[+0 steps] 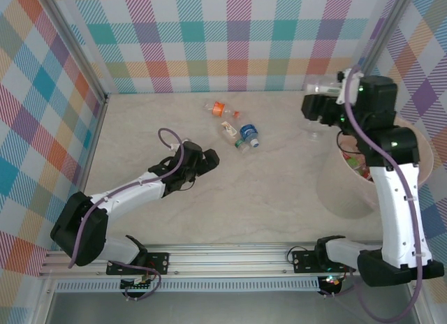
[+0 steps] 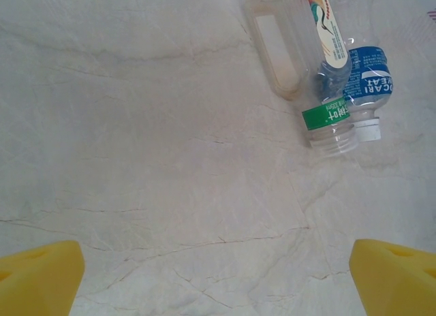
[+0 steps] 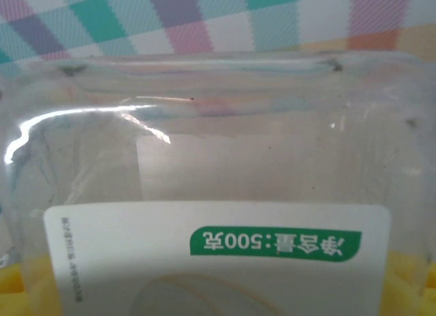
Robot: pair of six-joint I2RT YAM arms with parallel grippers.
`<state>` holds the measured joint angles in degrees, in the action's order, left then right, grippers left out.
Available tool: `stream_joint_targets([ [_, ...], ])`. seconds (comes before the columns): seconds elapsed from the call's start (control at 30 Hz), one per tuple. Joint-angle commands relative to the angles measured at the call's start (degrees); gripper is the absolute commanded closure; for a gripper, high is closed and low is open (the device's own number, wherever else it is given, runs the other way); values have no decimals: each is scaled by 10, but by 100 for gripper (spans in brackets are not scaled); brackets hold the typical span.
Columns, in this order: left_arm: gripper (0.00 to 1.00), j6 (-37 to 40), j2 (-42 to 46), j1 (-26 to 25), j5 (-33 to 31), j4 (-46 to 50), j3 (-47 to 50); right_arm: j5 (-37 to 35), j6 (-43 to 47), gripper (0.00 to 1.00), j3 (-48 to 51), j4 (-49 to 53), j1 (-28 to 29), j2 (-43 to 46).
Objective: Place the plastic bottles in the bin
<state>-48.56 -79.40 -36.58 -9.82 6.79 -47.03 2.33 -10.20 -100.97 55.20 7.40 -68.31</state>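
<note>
Three plastic bottles (image 1: pixel 228 130) lie on the tabletop (image 1: pixel 279 198), a fourth, white-labelled bottle (image 3: pixel 218 248) is held aloft, more, too hidden to count, fill one pink bin (image 1: pixel 346 195), beside two arms (image 1: pixel 140 188).

The table (image 1: pixel 265 198) is smooth, pale, veined like stone, faintly shiny. The bin (image 1: pixel 347 195) is translucent pink plastic. Left of it, the bottles (image 1: pixel 229 130) are clear glossy plastic. Nearer than it, the rail (image 1: pixel 230 258) is ribbed bare metal.

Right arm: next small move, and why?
Probably carry the right gripper in over the bin before opening: it grips a clear bottle up high, seemingly past the bin's far rim, so letting go now might miss.
</note>
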Motion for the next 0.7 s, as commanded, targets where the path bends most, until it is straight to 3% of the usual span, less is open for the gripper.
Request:
stream_joint_targets([
  [0.0, 0, 10, -17, 5, 15, -16, -23, 62, 32, 40, -50, 121, -67, -21],
  [0.17, 0, 12, -44, 5, 33, -16, -46, 106, 44, 38, -91, 179, -169, -43],
  [0.3, 0, 13, -55, 4, 40, -15, -56, 64, 75, 38, -131, 234, -250, -73],
  [0.47, 0, 20, -66, 4, 44, -7, -70, -33, 84, 37, -115, 227, -271, -95],
  [0.57, 0, 19, -68, 4, 45, -8, -72, -43, 82, 34, -96, 236, -271, -105],
  [0.6, 0, 19, -69, 4, 44, -8, -71, -37, 78, 31, -86, 234, -271, -102],
  [0.67, 0, 17, -69, 4, 44, -8, -71, -4, 77, 16, -63, 233, -271, -92],
])
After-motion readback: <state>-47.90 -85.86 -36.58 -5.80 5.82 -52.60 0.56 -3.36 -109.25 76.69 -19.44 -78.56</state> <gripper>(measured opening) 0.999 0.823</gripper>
